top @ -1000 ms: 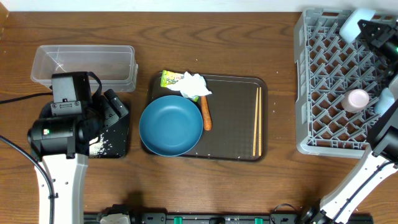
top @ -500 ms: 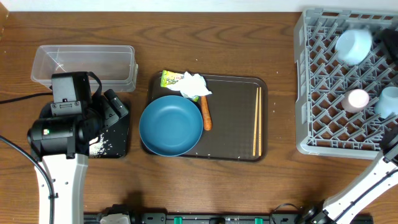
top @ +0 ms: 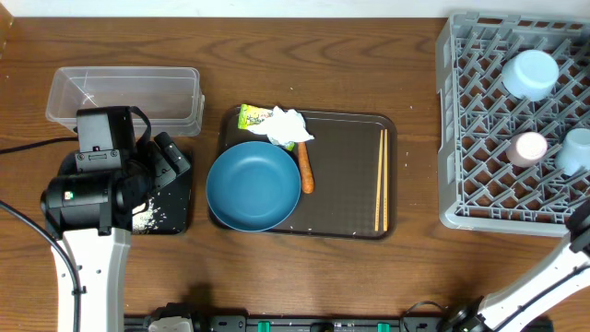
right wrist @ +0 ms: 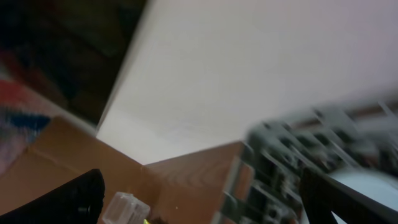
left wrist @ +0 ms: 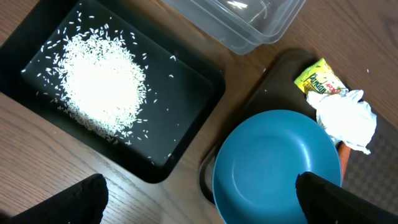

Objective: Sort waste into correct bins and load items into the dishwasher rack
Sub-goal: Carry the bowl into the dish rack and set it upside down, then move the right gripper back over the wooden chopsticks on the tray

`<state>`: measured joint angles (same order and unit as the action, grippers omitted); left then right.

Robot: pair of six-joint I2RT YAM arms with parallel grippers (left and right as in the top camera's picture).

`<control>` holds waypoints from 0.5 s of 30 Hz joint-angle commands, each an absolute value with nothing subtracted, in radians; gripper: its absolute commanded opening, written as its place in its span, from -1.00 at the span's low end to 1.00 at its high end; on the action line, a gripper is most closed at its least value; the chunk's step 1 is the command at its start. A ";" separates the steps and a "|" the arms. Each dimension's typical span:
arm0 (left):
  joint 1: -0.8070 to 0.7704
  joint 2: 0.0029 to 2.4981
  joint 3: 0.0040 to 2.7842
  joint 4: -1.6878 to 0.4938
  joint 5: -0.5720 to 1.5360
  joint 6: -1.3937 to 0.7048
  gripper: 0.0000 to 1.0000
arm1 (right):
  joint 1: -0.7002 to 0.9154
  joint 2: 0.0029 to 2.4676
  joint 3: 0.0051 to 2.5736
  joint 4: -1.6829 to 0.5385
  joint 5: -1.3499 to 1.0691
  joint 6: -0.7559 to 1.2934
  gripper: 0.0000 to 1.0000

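Right tool [right wrist: 199, 194] has come away from the dishwasher rack [top: 479, 120]. A second ago it hung over the rack's far corner with the light blue bowl [top: 529, 72]; now the bowl rests there on its own, and only a piece of that arm shows at the overhead's right edge. My right wrist view is smeared by motion, but the fingers stand spread with nothing between them. I take the bowl as loaded, alongside one cup [top: 529, 148] and a second cup [top: 579, 149] nearer me in the rack.

What is left lies on the brown serving tray [top: 346, 207] mid-tabletop [top: 415, 55]. The dark blue plate [top: 253, 184] fills its left end and overhangs that edge. The chopsticks [top: 383, 180] lie together along the right side, well apart from the rest. The carrot [top: 306, 171] lies hard against the plate's right rim. The tissue [top: 288, 126] sits at the plate's far rim, partly on top of the wrapper [top: 251, 116]. I judge those small pieces should go first, or the plate may drag them when lifted.

My left tool [left wrist: 199, 186] hangs spread and empty over the right side of the black tray [left wrist: 193, 81], away from the heaped rice [left wrist: 102, 87]. The clear tub [top: 124, 97] beyond it holds nothing.
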<state>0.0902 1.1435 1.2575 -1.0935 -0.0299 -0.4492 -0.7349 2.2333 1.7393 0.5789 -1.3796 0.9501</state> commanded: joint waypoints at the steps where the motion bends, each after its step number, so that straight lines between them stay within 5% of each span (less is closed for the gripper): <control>1: 0.096 1.145 1.274 -1.095 -0.038 -0.458 0.98 | -0.698 2.057 1.750 0.591 -1.395 0.934 0.99; 10: 0.096 1.145 1.274 -1.095 -0.038 -0.458 0.98 | -0.472 1.866 1.750 0.572 -1.367 0.844 0.98; 15: 0.096 1.145 1.274 -1.095 -0.038 -0.458 0.99 | -0.313 1.858 1.750 0.319 -1.219 0.711 0.98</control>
